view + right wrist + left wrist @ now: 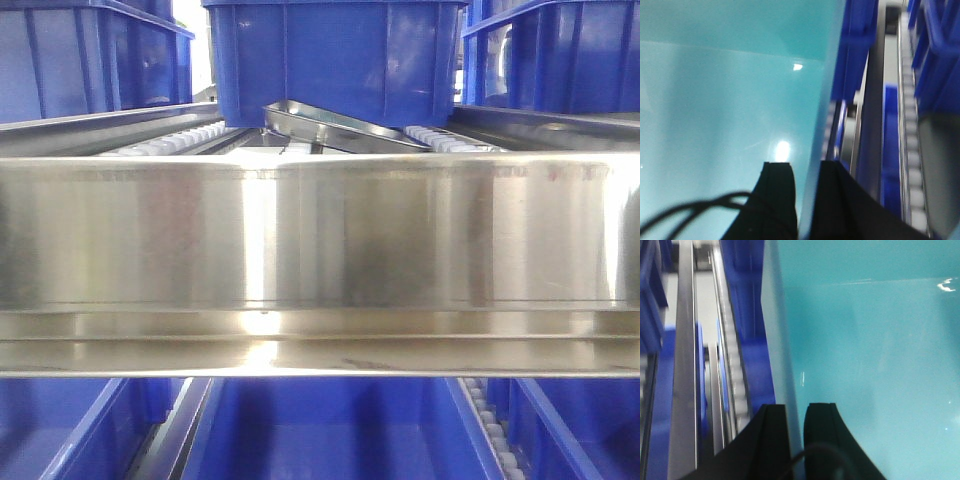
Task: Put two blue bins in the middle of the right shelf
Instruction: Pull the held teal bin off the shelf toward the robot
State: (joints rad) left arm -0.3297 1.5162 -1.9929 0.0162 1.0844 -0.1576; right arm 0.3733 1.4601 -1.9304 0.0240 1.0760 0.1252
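1. Front view: a steel shelf rail (320, 240) runs from 9 to 3 o'clock. Above it, three dark blue bins (335, 60) stand on roller tracks (185, 140) at 11, 12 and 1 o'clock. Parts of three more show below, at 7, 6 and 5. No pale cyan bin and no gripper shows here, so I judge nothing delivered yet.
2. Left wrist view: the left gripper (797, 412) sits at 6 o'clock. Its two black fingers (822, 435) are clamped on the wall of one pale cyan bin (870, 365), one finger inside and one outside. The bin fills 12 to 5 o'clock; shelf rails and dark blue bins blur past at 9.
3. Right wrist view: the right gripper (806, 167), at 6 o'clock, likewise pinches a pale cyan wall that fills 9 to 12 o'clock.
   - It is probably the same bin, carried by opposite walls.
   - Whether a second bin is nested inside cannot be told.
   - Setting down on the right shelf's middle level remains to be done.
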